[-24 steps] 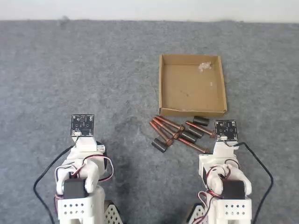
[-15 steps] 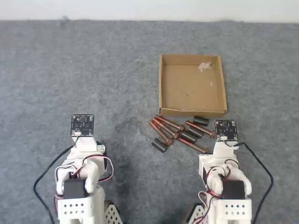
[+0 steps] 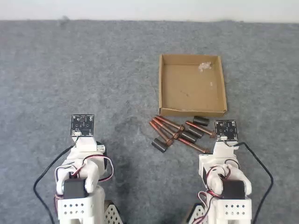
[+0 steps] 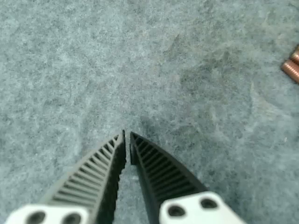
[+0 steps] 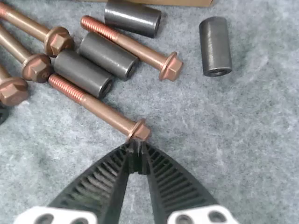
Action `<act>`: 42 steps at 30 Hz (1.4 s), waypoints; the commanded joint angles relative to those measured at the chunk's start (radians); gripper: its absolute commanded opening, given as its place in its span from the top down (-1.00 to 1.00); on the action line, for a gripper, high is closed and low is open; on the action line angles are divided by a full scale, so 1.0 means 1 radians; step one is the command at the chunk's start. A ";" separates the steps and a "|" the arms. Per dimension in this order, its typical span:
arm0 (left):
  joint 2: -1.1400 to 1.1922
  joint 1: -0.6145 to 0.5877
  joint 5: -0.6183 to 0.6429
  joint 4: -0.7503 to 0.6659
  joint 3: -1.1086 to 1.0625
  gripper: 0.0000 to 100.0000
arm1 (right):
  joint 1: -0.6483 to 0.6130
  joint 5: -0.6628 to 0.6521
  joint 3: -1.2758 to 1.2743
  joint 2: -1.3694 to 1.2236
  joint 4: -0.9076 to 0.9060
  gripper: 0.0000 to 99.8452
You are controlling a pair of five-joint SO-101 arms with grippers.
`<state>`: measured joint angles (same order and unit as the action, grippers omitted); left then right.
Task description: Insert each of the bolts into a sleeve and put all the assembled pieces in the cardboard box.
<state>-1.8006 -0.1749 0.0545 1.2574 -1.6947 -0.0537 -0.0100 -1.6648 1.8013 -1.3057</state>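
Several copper bolts (image 3: 169, 132) and dark sleeves (image 3: 188, 137) lie loose in a cluster on the grey carpet, just in front of the cardboard box (image 3: 160, 84). My right gripper (image 5: 136, 148) is shut and empty, its tips right at the hex head of the nearest bolt (image 5: 98, 107). Beyond that bolt lie two sleeves side by side (image 5: 83, 73), another bolt (image 5: 131, 47) and two more sleeves (image 5: 215, 45). My left gripper (image 4: 127, 136) is shut over bare carpet, with threaded bolt ends (image 4: 292, 67) far off to its side.
The box holds only a small white scrap (image 3: 204, 66) in its far corner. Both arm bases (image 3: 79, 196) stand at the near edge of the table. Open carpet stretches to the left of the parts and behind the box.
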 commanded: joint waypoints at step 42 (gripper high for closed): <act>-0.018 0.002 -0.052 -0.276 0.028 0.90 | -0.024 -0.180 0.025 0.013 0.156 0.98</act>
<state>-1.8006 -0.1734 0.0545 1.1285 -1.6441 -0.0629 -0.0606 -1.6464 1.8013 -1.1738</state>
